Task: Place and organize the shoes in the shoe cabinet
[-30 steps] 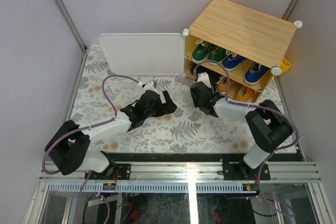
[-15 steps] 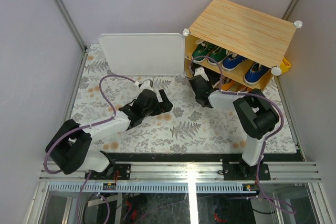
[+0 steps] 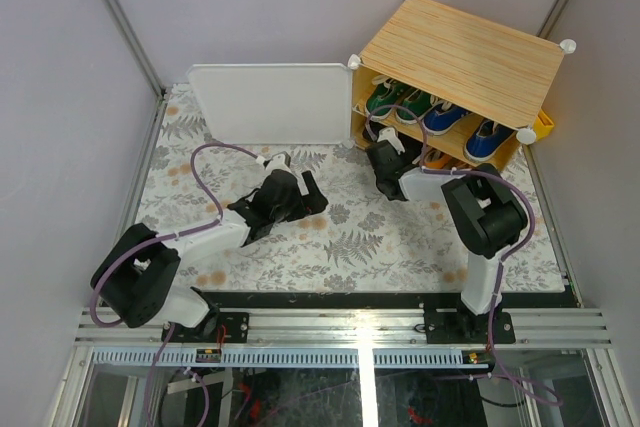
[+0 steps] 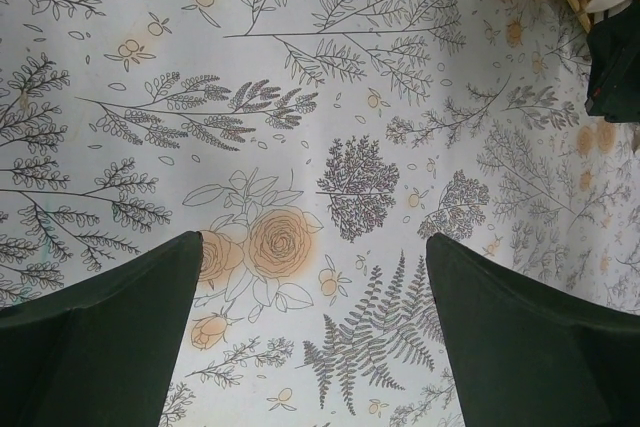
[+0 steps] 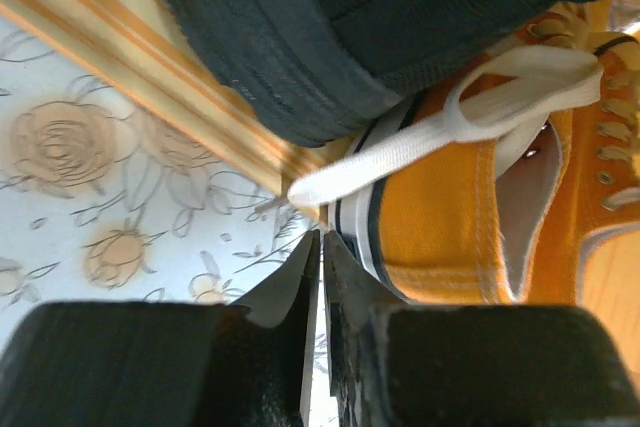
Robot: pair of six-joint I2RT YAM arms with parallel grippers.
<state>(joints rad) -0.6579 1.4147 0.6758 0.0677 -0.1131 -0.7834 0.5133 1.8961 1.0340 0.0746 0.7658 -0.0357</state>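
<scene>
The shoe cabinet (image 3: 460, 57) stands at the back right with its white door (image 3: 270, 102) swung open to the left. Green shoes (image 3: 398, 101) and blue shoes (image 3: 465, 127) sit on the upper shelf. My right gripper (image 3: 383, 159) is at the mouth of the lower shelf. In the right wrist view it (image 5: 322, 239) is shut with nothing between its fingers, its tips against the heel sole of an orange shoe (image 5: 450, 212). A black shoe (image 5: 300, 37) lies beside it on the shelf edge (image 5: 150, 67). My left gripper (image 3: 312, 193) (image 4: 315, 242) hovers open over the floral mat.
A floral mat (image 3: 300, 247) covers the table. A white lace (image 5: 400, 147) of the orange shoe trails across the shelf edge. A yellow bin (image 3: 543, 125) pokes out behind the cabinet's right corner. Grey walls close in on both sides.
My right gripper has shut and pushed forward to the lower shelf, its elbow swinging left. The left gripper drifted slightly left, still open.
</scene>
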